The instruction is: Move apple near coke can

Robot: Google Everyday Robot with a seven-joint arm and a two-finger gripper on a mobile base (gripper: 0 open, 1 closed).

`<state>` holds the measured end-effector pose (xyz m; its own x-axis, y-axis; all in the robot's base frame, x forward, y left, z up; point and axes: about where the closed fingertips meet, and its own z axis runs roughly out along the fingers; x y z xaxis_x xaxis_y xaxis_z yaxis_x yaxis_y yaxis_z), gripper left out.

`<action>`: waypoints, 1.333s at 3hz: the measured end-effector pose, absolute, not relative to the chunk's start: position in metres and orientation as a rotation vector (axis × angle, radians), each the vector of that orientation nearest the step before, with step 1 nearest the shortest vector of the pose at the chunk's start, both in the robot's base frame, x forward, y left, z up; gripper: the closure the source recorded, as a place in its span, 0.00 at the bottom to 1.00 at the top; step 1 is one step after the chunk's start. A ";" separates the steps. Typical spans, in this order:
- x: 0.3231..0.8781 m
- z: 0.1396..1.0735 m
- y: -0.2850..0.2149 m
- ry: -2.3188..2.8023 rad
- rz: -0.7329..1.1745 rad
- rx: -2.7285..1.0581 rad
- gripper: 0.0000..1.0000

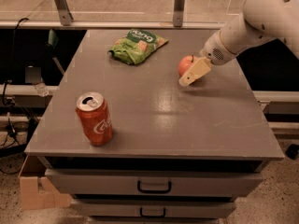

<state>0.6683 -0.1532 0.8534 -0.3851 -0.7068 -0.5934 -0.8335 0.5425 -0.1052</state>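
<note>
The reddish-orange apple (185, 64) sits on the grey table (187, 125) at the back right. My gripper (189, 76), cream-coloured at the end of the white arm (252, 22), reaches in from the right. It is down at the apple, right against its front right side and covering part of it. The red coke can (95, 119) stands upright near the front left corner, far from the apple and the gripper.
A green snack bag (137, 45) lies at the back of the table, left of the apple. The table is a cabinet with drawers (154, 188) in its front. A cardboard box (39, 190) sits on the floor at the lower left. Rails and a glass partition run behind the table.
</note>
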 end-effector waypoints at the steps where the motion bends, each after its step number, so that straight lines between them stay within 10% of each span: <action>1: 0.672 0.843 -0.151 2.203 0.347 -1.242 0.39; 4: 0.632 0.901 -0.133 2.034 0.521 -1.386 1.00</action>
